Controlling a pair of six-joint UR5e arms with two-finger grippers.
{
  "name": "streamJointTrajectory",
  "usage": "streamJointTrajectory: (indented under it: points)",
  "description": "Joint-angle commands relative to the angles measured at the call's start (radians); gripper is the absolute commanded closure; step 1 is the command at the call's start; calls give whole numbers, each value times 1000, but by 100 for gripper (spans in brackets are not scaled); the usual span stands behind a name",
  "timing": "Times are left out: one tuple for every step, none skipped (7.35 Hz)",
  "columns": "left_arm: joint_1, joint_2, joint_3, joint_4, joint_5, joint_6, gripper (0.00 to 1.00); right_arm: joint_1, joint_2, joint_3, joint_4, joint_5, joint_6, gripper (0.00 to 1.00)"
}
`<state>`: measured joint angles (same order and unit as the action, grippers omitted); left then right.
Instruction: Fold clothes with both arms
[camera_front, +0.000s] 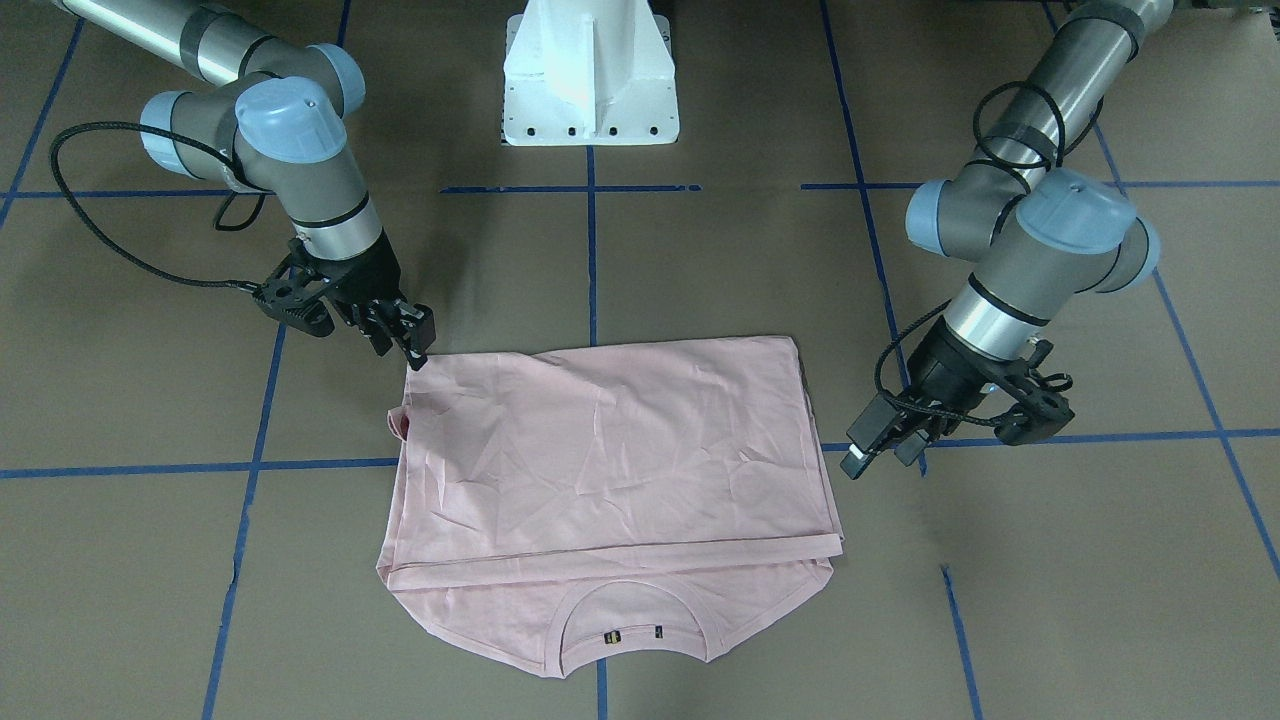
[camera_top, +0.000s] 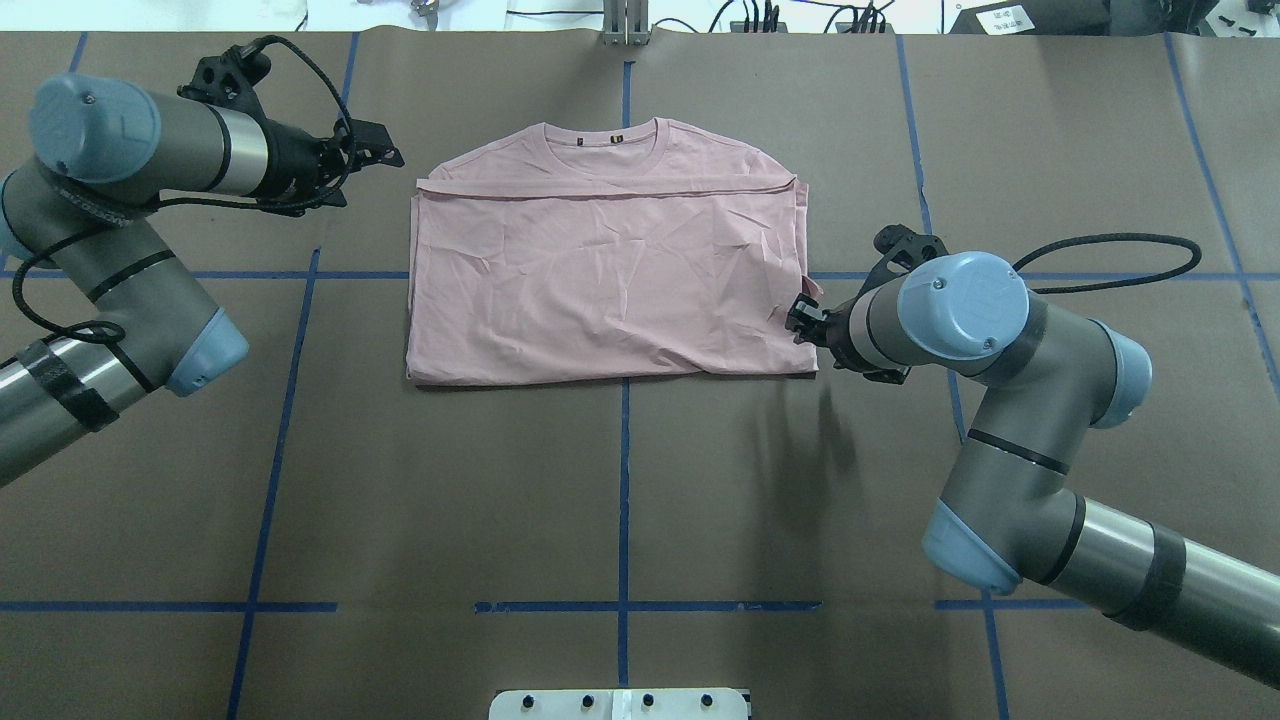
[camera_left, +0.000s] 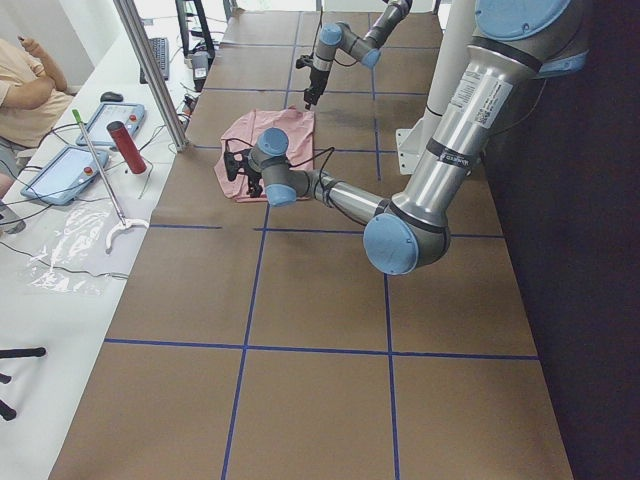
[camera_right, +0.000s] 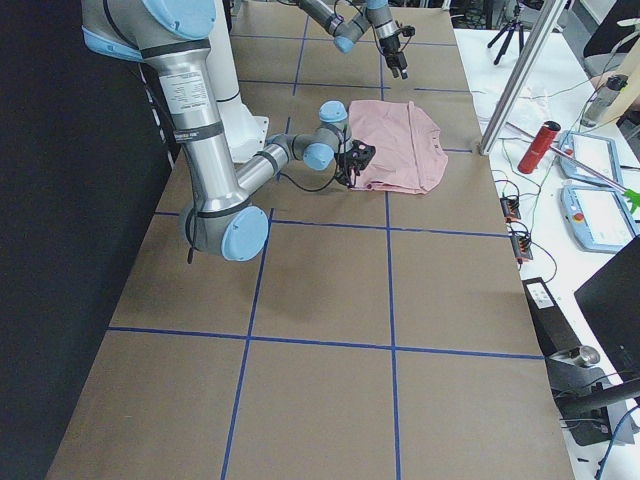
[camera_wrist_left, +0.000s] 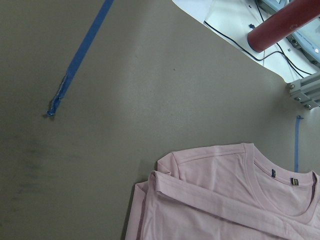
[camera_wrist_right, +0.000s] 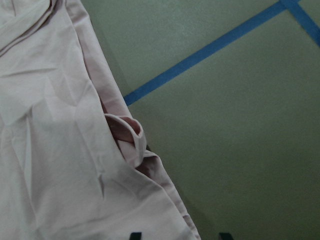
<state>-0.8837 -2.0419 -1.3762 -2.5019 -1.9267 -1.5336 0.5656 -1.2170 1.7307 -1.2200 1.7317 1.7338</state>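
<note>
**Ana:** What does the front view show?

**Ben:** A pink shirt (camera_front: 610, 450) lies folded flat on the brown table (camera_front: 700, 250). Its collar (camera_front: 630, 600) points away from the white base (camera_front: 590, 80). The right gripper (camera_front: 412, 345) touches the shirt's corner on the base side. The left gripper (camera_front: 882, 450) hangs just beside the shirt's other side. Its fingers are apart and hold nothing.

**Ana:** And from above?

**Ben:** The left gripper is near the shirt's shoulder, not touching. The right gripper sits at the shirt's side edge.

**Ana:** The side views?

**Ben:** The shirt looks small there, between both arms. I cannot tell about the fingers.

**Ana:** The left wrist view?

**Ben:** Only the shirt's shoulder and collar, and a red tube (camera_wrist_left: 285, 25) beyond them.

**Ana:** The right wrist view?

**Ben:** Two black fingertips (camera_wrist_right: 135, 235) stand wide apart, with the shirt's edge between them.
</note>
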Motion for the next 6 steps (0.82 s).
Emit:
streamJointTrajectory:
  points:
    - [0, 2, 8, -2, 0, 1, 0, -16, 10, -16, -1, 0, 0, 39]
    - [0, 2, 8, -2, 0, 1, 0, -20, 10, -29, -3, -1, 0, 39]
    - [2, 3, 9, -2, 0, 0, 0, -20, 23, -46, -4, -1, 0, 39]
    - [2, 3, 9, -2, 0, 0, 0, -21, 25, -46, -7, -1, 1, 48]
    - [2, 2, 6, -2, 0, 0, 0, -20, 25, -46, -7, -1, 1, 77]
    - [2, 2, 3, -3, 0, 0, 0, -21, 24, -48, -6, -1, 1, 99]
